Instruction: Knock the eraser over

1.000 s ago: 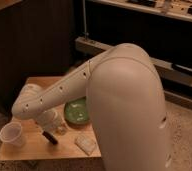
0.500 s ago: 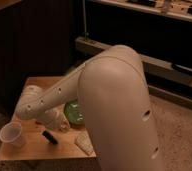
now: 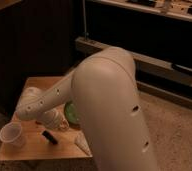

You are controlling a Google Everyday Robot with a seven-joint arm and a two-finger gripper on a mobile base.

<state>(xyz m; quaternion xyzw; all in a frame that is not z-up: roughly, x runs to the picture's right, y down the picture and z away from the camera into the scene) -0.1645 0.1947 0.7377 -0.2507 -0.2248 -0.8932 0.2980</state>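
The eraser [image 3: 50,137] is a small dark oblong block near the front of the wooden table [image 3: 39,150], set at a diagonal. My gripper [image 3: 52,120] is at the end of the white arm [image 3: 41,102], low over the table just behind the eraser and a little to its right. It does not touch the eraser. My bulky upper arm [image 3: 111,110] fills the middle of the camera view and hides the table's right part.
A white cup [image 3: 11,135] stands at the table's front left. A green bowl [image 3: 70,113] sits behind the gripper, partly hidden by the arm. A pale flat packet [image 3: 83,144] lies at the front right. Dark shelving [image 3: 154,60] runs behind.
My arm has swung left and farther from the camera, now covering more of the table and bowl. The eraser and the cup have stayed where they were.
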